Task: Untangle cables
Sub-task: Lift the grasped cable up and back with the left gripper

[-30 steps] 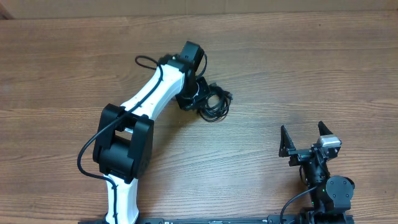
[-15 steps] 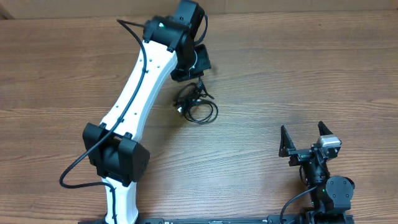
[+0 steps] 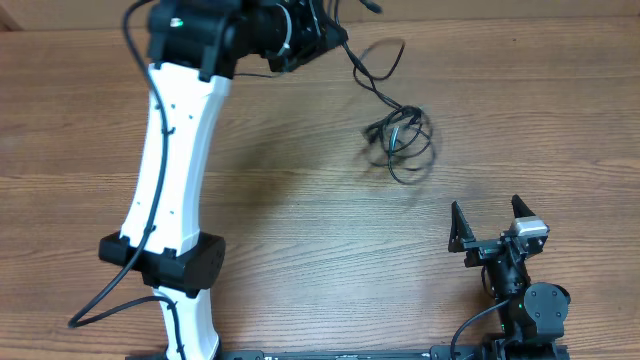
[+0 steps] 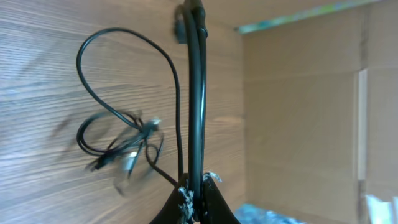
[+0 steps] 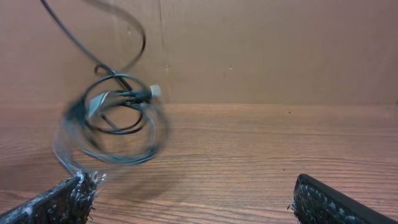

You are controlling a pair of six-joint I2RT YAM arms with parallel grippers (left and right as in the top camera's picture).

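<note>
Overhead view: the left arm (image 3: 175, 150) reaches to the far edge of the wooden table (image 3: 300, 230), with the left gripper (image 3: 322, 38) at the top of the frame. The cables (image 3: 402, 138) trail from it as a thin black strand running rightward and toward the near side, ending in a small tangled knot of loops near the middle of the table's right half. This view does not show how the left jaws stand, because the wrist housing covers them. The left wrist view supplies that detail: the left gripper (image 4: 196, 193) is pinched shut on two black strands that run straight away from the camera, while a wide loop and the blurred knot of the cables (image 4: 118, 144) lie to the left over the wood grain. The right gripper (image 3: 490, 225) sits well apart from the knot at the near right corner, its jaws spread wide and holding nothing. The right wrist view gives the only side-on look: between the two dark pads of the right gripper (image 5: 194, 186) the cables (image 5: 118, 118) appear as blurred rings with one pale plug (image 5: 154, 91) showing, in front of a brown cardboard wall (image 5: 280, 50). The knot hangs clear of the table. Nothing stands between the right gripper and the knot.
</note>
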